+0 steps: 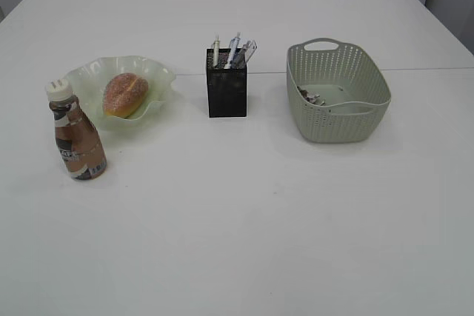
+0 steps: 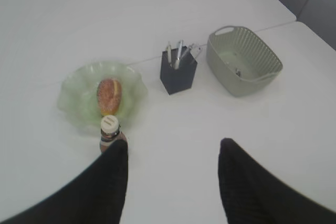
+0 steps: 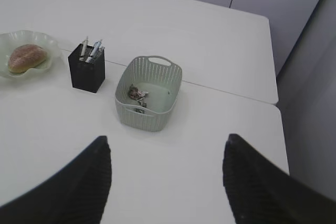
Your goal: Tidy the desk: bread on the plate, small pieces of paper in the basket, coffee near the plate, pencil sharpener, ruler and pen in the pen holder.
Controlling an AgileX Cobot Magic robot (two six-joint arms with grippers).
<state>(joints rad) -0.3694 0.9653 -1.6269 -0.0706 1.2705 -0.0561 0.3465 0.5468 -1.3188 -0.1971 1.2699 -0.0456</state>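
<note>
Exterior view: bread on plate, pens in holder, paper scraps, I think, in basket. Both grippers gape wide, holding nothing.

No legible txt anywhere. Coffee bottle near front-left edge of desk has a dark label w/ pale print, too small/blurred to read in exterior view; left wrist view shows only cap + neck, no label. Pen holder: items inside show no readable markings, ruler graduations not resolvable. Basket: paper scraps inside have grey/white patches, can't tell if print. Plate + bread: no marks. No brand, nr or sign readable on desk surface or on the wall panels behind
</note>
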